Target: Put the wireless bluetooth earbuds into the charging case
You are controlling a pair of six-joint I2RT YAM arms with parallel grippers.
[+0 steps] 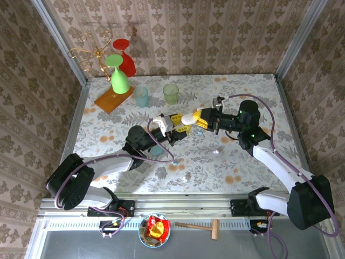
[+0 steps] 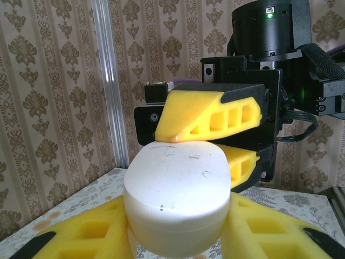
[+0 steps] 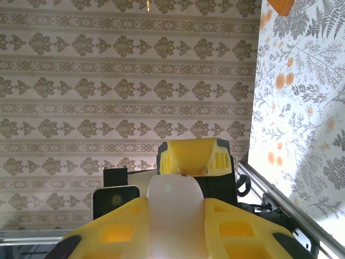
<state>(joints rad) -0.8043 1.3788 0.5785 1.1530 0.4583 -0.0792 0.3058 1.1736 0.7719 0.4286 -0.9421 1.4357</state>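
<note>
Closest in, on the ledge in front of the arm bases, sit a bowl [image 1: 154, 230] of red and yellow wrappers and a small wooden mallet [image 1: 200, 226]. Beyond the ledge the flowered table [image 1: 242, 91] begins. A small pale piece [image 1: 187, 177] lies near its front edge, too small to identify. Farther in and right of centre, a tiny white earbud [image 1: 217, 151] lies loose on the tabletop, apart from both sets of fingers. A pale-blue rounded thing [image 1: 157, 151] shows partly under the left arm. Over the middle of the table the two arms meet and hold the white charging case [image 1: 188, 118] between them, clear of the tabletop. The left gripper [image 1: 181, 124] has its yellow fingers pressed against the two sides of one end of the case, and the left wrist view shows the case wedged between them. The right gripper [image 1: 199, 118] pinches the other end, with one yellow finger [image 2: 205, 116] lying on top of the case and the other beneath it. Farther back stand a pale-blue cup [image 1: 141, 96] and a green cup [image 1: 171, 93], both upright and near each other. At the back left, a green stemmed glass [image 1: 119, 81] hangs mouth down above an orange board [image 1: 110, 101], with a red glass [image 1: 125, 58] just behind it. A gold wire stand [image 1: 90, 54] sits in the corner against the patterned wall.
</note>
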